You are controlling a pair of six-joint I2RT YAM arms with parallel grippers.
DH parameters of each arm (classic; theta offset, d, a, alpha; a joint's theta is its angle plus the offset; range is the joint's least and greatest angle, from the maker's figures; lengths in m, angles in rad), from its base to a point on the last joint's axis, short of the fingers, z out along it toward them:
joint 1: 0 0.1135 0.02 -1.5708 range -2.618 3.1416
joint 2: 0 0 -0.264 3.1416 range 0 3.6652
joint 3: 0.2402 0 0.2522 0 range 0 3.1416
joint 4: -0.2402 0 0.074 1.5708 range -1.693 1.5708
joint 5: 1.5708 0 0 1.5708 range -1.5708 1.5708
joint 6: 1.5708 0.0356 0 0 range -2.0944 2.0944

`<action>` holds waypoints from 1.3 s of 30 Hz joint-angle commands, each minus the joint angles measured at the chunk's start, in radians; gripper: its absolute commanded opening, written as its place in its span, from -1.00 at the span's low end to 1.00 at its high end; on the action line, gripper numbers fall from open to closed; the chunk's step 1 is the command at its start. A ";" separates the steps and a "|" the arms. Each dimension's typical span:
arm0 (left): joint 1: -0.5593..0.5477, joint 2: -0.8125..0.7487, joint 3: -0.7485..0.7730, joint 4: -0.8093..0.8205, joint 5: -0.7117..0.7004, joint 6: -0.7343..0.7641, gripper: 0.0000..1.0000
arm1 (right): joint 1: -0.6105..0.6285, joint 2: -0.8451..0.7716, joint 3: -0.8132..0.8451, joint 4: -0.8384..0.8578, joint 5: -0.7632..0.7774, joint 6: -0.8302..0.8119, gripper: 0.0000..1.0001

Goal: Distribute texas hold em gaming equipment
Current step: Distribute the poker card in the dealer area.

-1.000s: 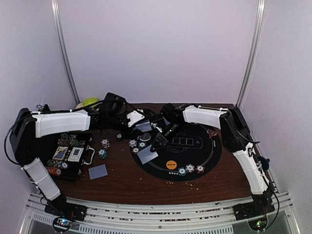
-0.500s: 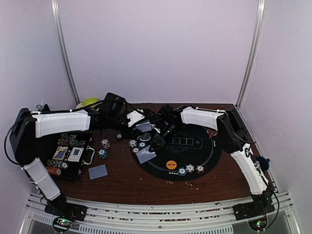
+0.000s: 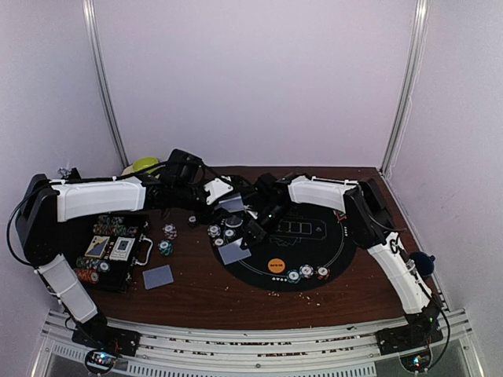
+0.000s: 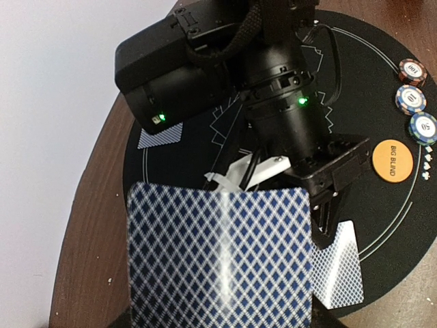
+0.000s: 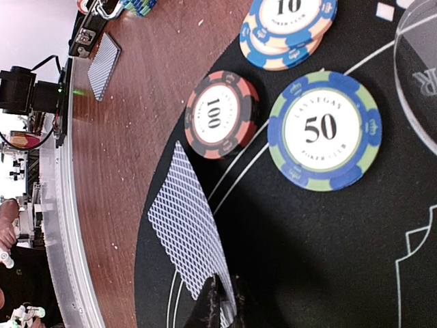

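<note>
Dealing cards, likely. Left gripper [image 3: 226, 203] clamps spare card [image 4: 222, 256]. Right gripper [image 5: 223, 304] tips nearly together on mat card [image 5: 184, 229] directly beneath; holding or releasing, cannot tell. Next probably: lift clear, fetch spare card.

held card [image 4: 222, 256]: upright, back showing | flat card [image 5: 188, 232]: face-down | chips [image 5: 324, 130]: flat

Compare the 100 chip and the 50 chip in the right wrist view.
The 100 chip has a red and black rim; the 50 chip has a blue and green one. The 100 chip lies at the very edge of the black mat, next to the bare wooden table; the 50 chip lies further in on the mat. Both lie flat, face up, with white centres.
</note>
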State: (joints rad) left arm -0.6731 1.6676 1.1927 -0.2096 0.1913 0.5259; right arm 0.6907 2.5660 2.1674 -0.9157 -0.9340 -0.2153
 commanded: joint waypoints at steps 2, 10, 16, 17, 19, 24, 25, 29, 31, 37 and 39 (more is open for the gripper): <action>0.007 -0.017 -0.002 0.046 0.011 -0.002 -0.94 | 0.018 0.010 -0.001 -0.002 0.002 0.015 -0.81; 0.007 -0.021 -0.004 0.045 0.012 -0.003 -0.94 | 0.012 0.011 -0.055 0.119 0.056 0.141 -0.80; 0.006 -0.020 -0.004 0.045 0.012 -0.002 -0.93 | 0.004 0.030 -0.058 0.139 0.074 0.186 -0.71; 0.007 -0.020 -0.004 0.045 0.011 -0.002 -0.93 | 0.004 0.032 -0.058 0.137 0.078 0.187 -0.66; 0.006 -0.021 -0.004 0.046 0.010 -0.003 -0.93 | 0.004 0.033 -0.058 0.133 0.084 0.184 -0.54; 0.007 -0.020 -0.004 0.045 0.009 -0.001 -0.93 | 0.004 0.017 -0.052 0.097 0.104 0.151 -0.41; 0.007 -0.020 -0.004 0.046 0.009 -0.001 -0.93 | 0.004 0.010 -0.052 0.093 0.111 0.146 -0.40; 0.007 -0.021 -0.003 0.046 0.007 -0.002 -0.93 | 0.004 -0.024 -0.056 0.079 0.178 0.126 -0.32; 0.007 -0.021 -0.004 0.045 0.008 -0.002 -0.93 | 0.002 -0.045 -0.060 0.079 0.229 0.121 -0.27; 0.007 -0.020 -0.004 0.046 0.009 0.000 -0.93 | -0.009 -0.108 -0.090 0.088 0.347 0.111 -0.19; 0.006 -0.021 -0.004 0.044 0.010 0.000 -0.93 | -0.011 -0.125 -0.106 0.091 0.375 0.104 -0.16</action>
State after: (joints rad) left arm -0.6731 1.6676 1.1931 -0.2096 0.1909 0.5259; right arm 0.7002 2.4893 2.1006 -0.8165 -0.7364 -0.0837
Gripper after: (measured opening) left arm 0.559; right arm 0.409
